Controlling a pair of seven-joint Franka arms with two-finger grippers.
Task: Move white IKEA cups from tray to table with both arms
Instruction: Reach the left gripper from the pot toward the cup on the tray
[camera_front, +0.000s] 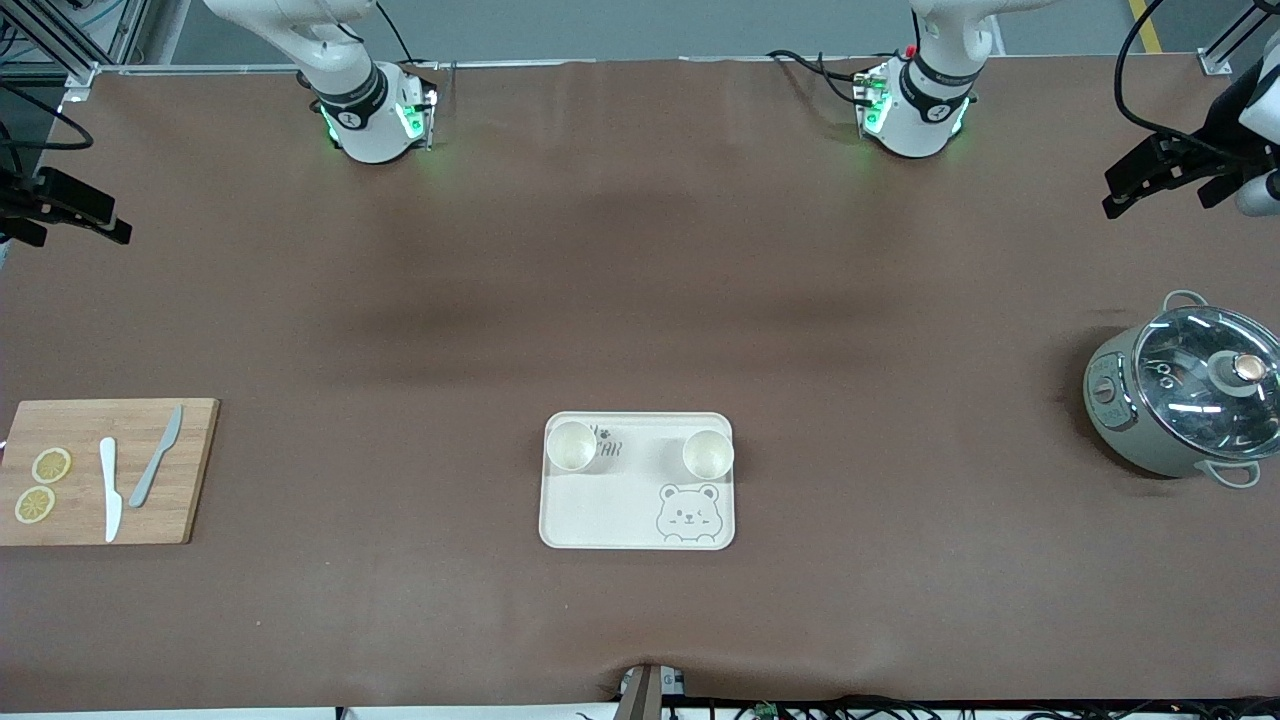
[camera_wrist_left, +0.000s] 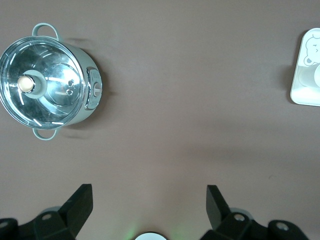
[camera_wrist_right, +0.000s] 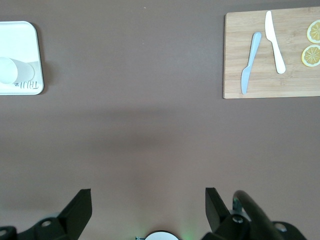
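Two white IKEA cups (camera_front: 572, 445) (camera_front: 708, 453) stand upright on the bear tray (camera_front: 640, 530), side by side along its edge farther from the front camera. One cup shows at the edge of the right wrist view (camera_wrist_right: 9, 70). My left gripper (camera_front: 1130, 185) (camera_wrist_left: 149, 205) is open and empty, raised over bare table at the left arm's end. My right gripper (camera_front: 90, 215) (camera_wrist_right: 148, 205) is open and empty, raised over bare table at the right arm's end. Both are well away from the cups.
A grey-green pot with a glass lid (camera_front: 1185, 395) (camera_wrist_left: 47, 82) stands at the left arm's end. A wooden cutting board (camera_front: 105, 470) (camera_wrist_right: 272, 50) with two knives and two lemon slices lies at the right arm's end. Brown table surrounds the tray.
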